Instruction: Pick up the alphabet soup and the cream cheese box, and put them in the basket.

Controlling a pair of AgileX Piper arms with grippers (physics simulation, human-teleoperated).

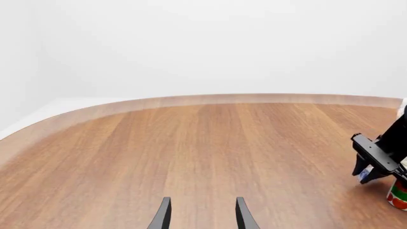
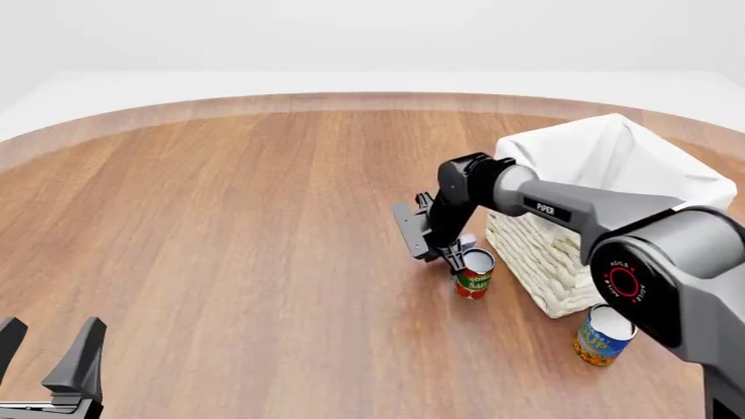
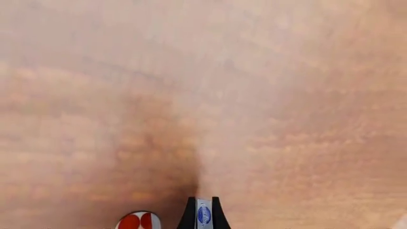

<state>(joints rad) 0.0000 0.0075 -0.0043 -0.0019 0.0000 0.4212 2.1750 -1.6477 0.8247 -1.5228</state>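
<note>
Nearest the camera, the left gripper idles with jaws apart, holding nothing. The cream cheese box is pinched edge-on in the right gripper, low over the table beside the red and green can. The alphabet soup stands by the basket. Lift straight up first, so the box clears that can and the rim.

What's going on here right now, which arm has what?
The right gripper is down at the table beside the red and green can, its fingers closed on the thin edge of the cream cheese box, just left of the basket. The box is not in the basket yet. The alphabet soup stands untouched on the table near the basket's near corner. The left gripper sits open and empty, far off to the left.
</note>
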